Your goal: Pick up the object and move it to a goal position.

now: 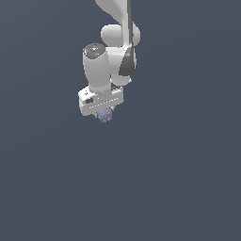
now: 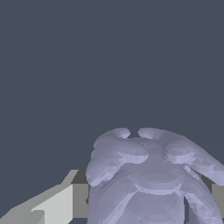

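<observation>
Pale lavender object (image 1: 105,115), lumpy, no clear long axis, sitting directly under the white claw (image 1: 104,114) between its fingers (image 2: 52,205), flanked on both sides. Claw apparently closed on it. No goal marker visible anywhere.

matt lumpy object (image 2: 148,179), smooth white tool (image 1: 104,114)

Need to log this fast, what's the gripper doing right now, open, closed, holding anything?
Gripper: closed on the lavender-grey object, which sits between its fingers.
</observation>
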Robot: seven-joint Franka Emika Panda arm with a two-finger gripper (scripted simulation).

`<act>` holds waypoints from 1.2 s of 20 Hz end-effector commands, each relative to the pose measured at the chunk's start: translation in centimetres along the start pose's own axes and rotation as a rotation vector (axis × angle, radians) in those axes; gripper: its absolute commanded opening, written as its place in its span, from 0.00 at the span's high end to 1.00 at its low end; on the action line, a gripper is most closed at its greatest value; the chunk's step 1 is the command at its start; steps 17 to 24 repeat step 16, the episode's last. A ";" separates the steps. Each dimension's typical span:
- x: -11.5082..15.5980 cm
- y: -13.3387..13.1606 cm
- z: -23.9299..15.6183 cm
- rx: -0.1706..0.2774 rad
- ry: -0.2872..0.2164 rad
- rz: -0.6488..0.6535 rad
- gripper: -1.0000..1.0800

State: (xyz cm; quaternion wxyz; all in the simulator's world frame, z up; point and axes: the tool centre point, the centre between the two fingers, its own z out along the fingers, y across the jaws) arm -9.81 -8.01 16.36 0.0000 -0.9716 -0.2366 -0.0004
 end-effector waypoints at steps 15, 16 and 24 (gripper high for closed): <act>-5.2 1.5 -6.6 0.001 0.000 -0.001 1.00; -5.2 1.6 -6.6 0.001 0.000 -0.001 1.00; -5.2 1.6 -6.6 0.001 0.000 -0.001 1.00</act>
